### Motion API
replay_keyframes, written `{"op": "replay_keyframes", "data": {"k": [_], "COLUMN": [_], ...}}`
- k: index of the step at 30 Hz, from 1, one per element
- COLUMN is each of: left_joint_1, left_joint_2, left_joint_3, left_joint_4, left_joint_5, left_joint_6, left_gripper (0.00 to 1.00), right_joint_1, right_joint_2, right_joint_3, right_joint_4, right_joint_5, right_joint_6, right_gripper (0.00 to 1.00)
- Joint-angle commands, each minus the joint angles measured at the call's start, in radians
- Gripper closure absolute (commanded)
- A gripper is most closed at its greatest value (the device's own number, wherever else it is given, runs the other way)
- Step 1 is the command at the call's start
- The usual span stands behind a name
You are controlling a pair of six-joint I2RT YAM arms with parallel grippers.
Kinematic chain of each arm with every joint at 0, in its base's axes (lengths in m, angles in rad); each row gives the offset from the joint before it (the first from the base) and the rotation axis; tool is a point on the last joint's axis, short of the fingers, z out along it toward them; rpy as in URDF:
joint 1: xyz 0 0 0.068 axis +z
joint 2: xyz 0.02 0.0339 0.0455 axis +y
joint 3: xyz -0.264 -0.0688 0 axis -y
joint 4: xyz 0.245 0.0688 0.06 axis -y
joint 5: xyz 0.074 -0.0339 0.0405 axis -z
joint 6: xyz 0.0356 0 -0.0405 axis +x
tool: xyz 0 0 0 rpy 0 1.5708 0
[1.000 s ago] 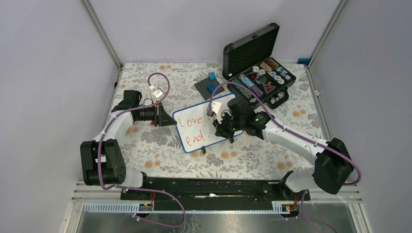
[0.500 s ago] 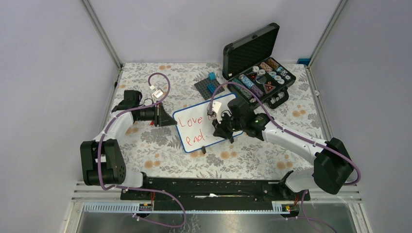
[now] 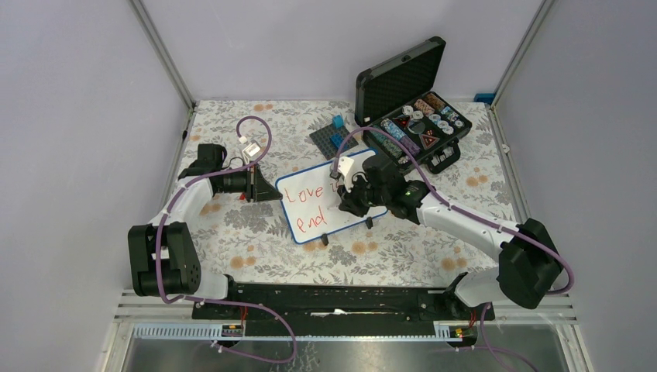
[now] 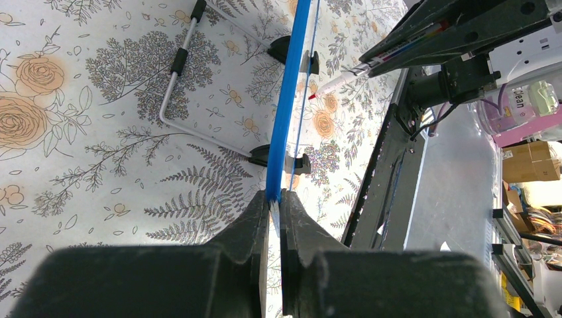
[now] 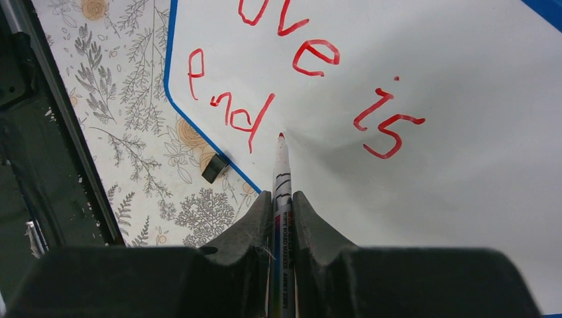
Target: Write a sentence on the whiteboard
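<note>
**Whiteboard and grippers, three views.** The whiteboard (image 3: 294,208) stands tilted near the middle of the floral surface (image 3: 232,225), between the two arms.

- **Left gripper.** The left gripper (image 4: 274,199) is clamped on the board's left edge. In the left wrist view its two fingers pinch the thin blue frame (image 4: 286,99), which is seen edge-on. Two black feet (image 4: 293,50) sit along that frame. A wire stand (image 4: 177,73) lies on the surface to the frame's left in that view.
- **Right gripper.** The right gripper (image 5: 283,195) reaches over the board's right half from the near right. It is closed on a whiteboard marker (image 5: 281,165), which lies along the slot between the fingers and projects past them. The marker's red tip is at the board face. Whether it presses on the board cannot be told.
- **The writing.** The sentence (image 5: 317,59) is red handwriting in two lines. The upper line reads "Love is" and the lower reads "end". The lower line sits near the board's near-left corner. The marker tip is just beside the final "d", on its right, and "is" lies above and to the right of the tip in the right wrist view.
- **Other objects.** Toward the far edge of the surface, a grey studded baseplate (image 3: 325,141) carries blue bricks. Beside it, to its right, stands an open black case (image 3: 403,77) of small parts.
</note>
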Motion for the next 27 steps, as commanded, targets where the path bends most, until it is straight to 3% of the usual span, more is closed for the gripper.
{"op": "replay_keyframes", "data": {"k": [1,27], "left_joint_1": [-0.016,-0.018], "left_joint_2": [-0.020,-0.007], "left_joint_3": [0.018,0.024], "left_joint_4": [0.006,0.006], "left_joint_5": [-0.018,-0.017], "left_joint_6": [0.033,0.038], "left_gripper": [1.00,1.00], "right_joint_1": [0.003,0.005], "right_joint_2": [0.016,0.055], "right_joint_3": [0.044,-0.013], "right_joint_4": [0.053,0.017], "right_joint_5": [0.041,0.003], "right_joint_6": [0.013,-0.037], "right_gripper": [1.00,1.00]}}
